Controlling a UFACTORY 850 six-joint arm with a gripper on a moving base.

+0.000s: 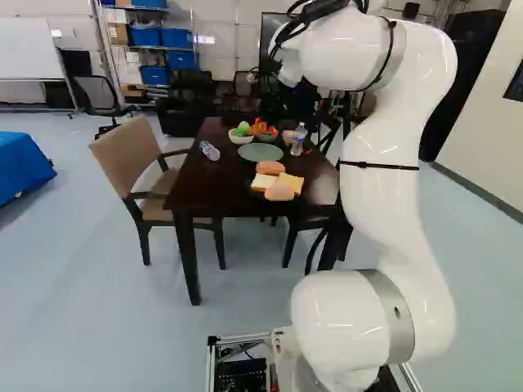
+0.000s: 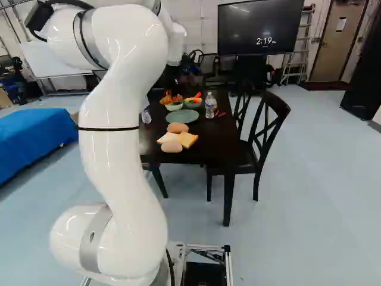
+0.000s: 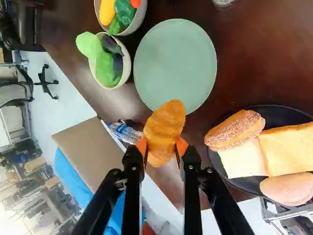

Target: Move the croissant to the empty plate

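In the right base view my gripper [image 2: 171, 94] is a dark shape above the table's far part, hard to separate from the background. The wrist view shows the gripper [image 3: 162, 146] shut on the croissant [image 3: 166, 126], its orange pads pressing from both sides. The croissant's tip overlaps the near rim of the empty green plate [image 3: 175, 63], which lies ahead of the fingers; height above it is hard to judge. Beside the gripper, a black plate [image 3: 224, 175] carries bread slices [image 3: 286, 149], a sugared bun [image 3: 234, 129] and a smooth bun [image 3: 288, 188].
Two bowls, one with lettuce [image 3: 105, 63] and one with mixed vegetables [image 3: 122, 13], stand beside the green plate. One bottle [image 1: 209, 151] lies near the table's left edge; another [image 2: 211, 105] stands right of the plate. A beige chair [image 1: 135, 163] adjoins the table.
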